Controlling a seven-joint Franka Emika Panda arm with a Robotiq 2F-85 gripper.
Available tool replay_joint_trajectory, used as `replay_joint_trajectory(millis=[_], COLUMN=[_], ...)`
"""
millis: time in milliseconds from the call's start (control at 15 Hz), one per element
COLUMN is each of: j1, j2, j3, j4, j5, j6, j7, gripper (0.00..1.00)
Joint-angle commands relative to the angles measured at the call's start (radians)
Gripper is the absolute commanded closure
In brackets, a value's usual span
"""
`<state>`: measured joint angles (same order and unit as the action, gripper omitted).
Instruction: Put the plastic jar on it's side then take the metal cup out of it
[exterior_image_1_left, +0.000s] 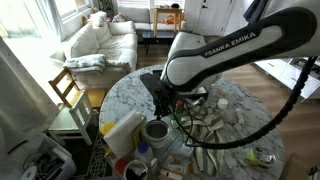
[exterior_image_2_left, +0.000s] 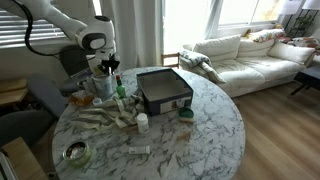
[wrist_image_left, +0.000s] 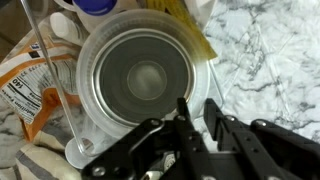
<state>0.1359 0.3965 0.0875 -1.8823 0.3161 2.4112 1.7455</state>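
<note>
Plastic jar (wrist_image_left: 82, 125) stands upright on the marble table (exterior_image_2_left: 200, 120), with the metal cup (wrist_image_left: 145, 75) sitting inside at the bottom. Gripper (wrist_image_left: 198, 105) points straight down, fingers straddling the jar's rim, one inside and one outside. This is probably a wall pinch for tipping the jar over; cannot tell whether it is clamped.

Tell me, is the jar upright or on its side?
Upright. The jar stands mouth up in an exterior view, and the wrist view looks straight down into it at the cup inside.
</note>
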Motion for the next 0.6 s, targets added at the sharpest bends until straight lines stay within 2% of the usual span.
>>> replay_joint_trajectory(millis=[0, 533], j1=[0.006, -0.013], j2=[0.016, -0.051], j3=[-0.006, 0.002], j4=[0.016, 0.008], j5=[0.024, 0.04], j6=[0.002, -0.086], j7=[0.014, -0.038], gripper=[1.0, 0.99])
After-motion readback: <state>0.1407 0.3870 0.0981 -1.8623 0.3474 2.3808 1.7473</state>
